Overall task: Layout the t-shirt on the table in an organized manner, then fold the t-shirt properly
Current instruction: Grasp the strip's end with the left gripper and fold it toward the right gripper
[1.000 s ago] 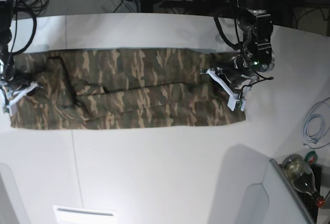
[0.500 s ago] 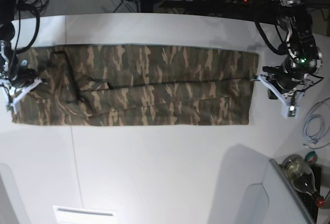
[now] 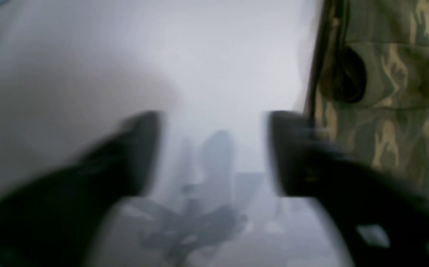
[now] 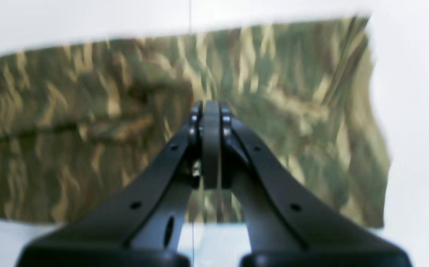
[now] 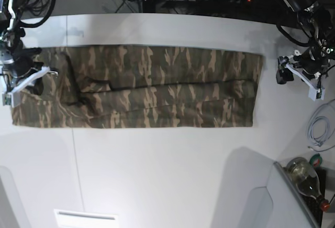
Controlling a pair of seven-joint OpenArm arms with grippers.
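text: none legible | labels: none legible | brands, numbers, signs: none

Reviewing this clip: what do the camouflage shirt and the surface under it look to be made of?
The t-shirt looks like soft woven or knit cloth with a matte finish: it lies flat with shallow creases and folded layers, and shows no shine. The exact fibre cannot be told. The table appears to be a hard, smooth white board, perhaps laminate: it shows soft glare and a thin dark seam line.
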